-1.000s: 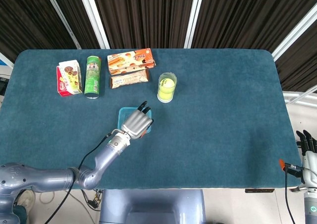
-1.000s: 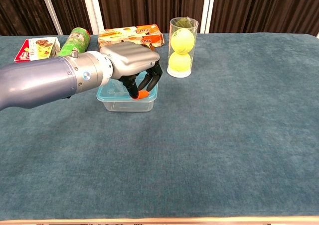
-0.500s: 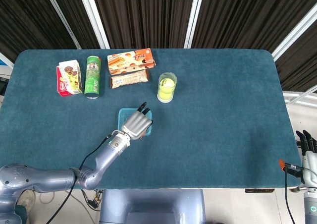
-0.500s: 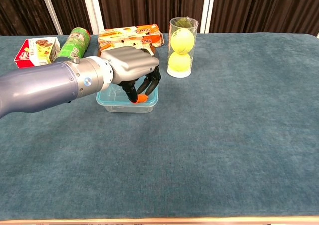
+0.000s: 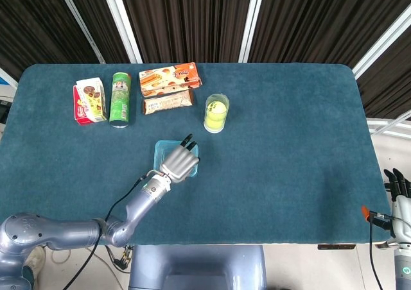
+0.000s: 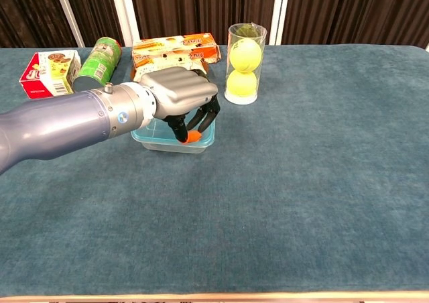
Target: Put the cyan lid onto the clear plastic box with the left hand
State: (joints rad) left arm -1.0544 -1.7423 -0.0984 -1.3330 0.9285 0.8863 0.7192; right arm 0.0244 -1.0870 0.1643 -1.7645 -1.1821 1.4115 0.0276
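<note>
Fingers (image 6: 190, 120) of the left hand (image 6: 177, 95) curl down over the clear plastic box (image 6: 203, 135) and press on the cyan lid (image 5: 166, 150), which already lies flat on top of the box. The hand pushes on the lid and does not wrap around it. The fingers are dark, and the orange thumb tip touches the front part of the lid in the chest view. The silver arm (image 6: 60, 129) comes in from 8 o'clock.

The box sits on the blue table (image 5: 289, 149), a little toward 7 o'clock from the middle in the head view. Near it, at 1 o'clock, stands a clear tube of tennis balls (image 6: 244, 64) with two yellow balls stacked inside. The tube and the box do not touch.

At 12 o'clock from the box lie an orange snack box (image 5: 170, 77) and, just in front of it, a brown snack bar (image 5: 167, 101). At 10 o'clock from the box stands a green can of chips (image 5: 120, 98). Just beside the can, further toward 9 o'clock, is a small red and white carton (image 5: 89, 100).

The right hand (image 5: 398, 185) hangs well apart, off the table edge at 4 o'clock. Only the hand itself and a bit of arm show, and it holds nothing. I cannot tell if its fingers are spread or curled.
</note>
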